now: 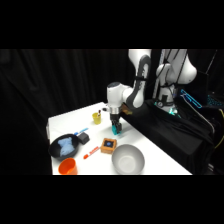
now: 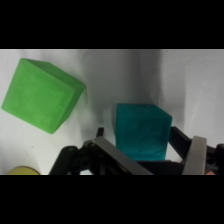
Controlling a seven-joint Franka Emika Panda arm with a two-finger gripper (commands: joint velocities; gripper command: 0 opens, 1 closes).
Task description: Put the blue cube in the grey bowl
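Table (image 1: 155, 155) white, arm (image 1: 137, 85) reaching in from upper right. Grey bowl (image 1: 128, 159) at near edge, empty, well apart from gripper. Black pan (image 1: 64, 146) with pale blue contents at left, orange cup (image 1: 67, 166) just in front of it. Brown block (image 1: 108, 145) with dark blue top between pan and bowl, red marker (image 1: 90, 152) beside it. Gripper (image 1: 117, 129) low over table behind brown block, fingers (image 2: 196, 155) open with blue cube (image 2: 142, 132) between them. Green cube (image 2: 41, 94) near it in wrist view, tilted, not touching. Yellow cup (image 1: 96, 117) behind gripper.
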